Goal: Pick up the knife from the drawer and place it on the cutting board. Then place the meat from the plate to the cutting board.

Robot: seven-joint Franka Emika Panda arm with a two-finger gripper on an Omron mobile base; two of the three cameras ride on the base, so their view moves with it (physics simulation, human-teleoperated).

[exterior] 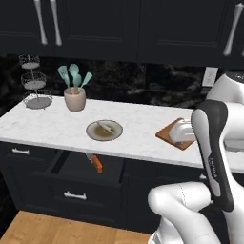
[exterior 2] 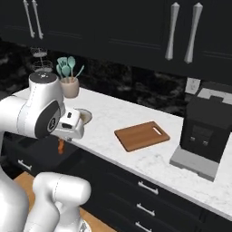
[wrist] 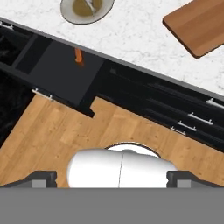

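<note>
- Hanging high above the wooden floor [wrist: 57, 131], the end effector [wrist: 112, 178] holds nothing; its two dark fingertips [wrist: 41, 178] sit far apart at the lower corners of the hand view, so it is open.
- From the right base view the hand sits in front of the drawer, near the counter's [exterior: 143, 124] front edge.
- The drawer [exterior: 71, 167] stands pulled out beneath the counter; the knife [exterior: 96, 164] lies inside near its back, orange-brown handle showing, blade tucked under the counter edge.
- Directly above the drawer, the plate [exterior: 104, 130] rests on the white marble counter with the pale meat [exterior: 106, 127] on it.
- The cutting board [exterior 2: 142, 135] lies bare, well apart from the plate.
- A beige cup of teal spatulas [exterior: 75, 93] stands behind the plate; a black coffee machine [exterior 2: 204, 136] sits just beyond the board.
</note>
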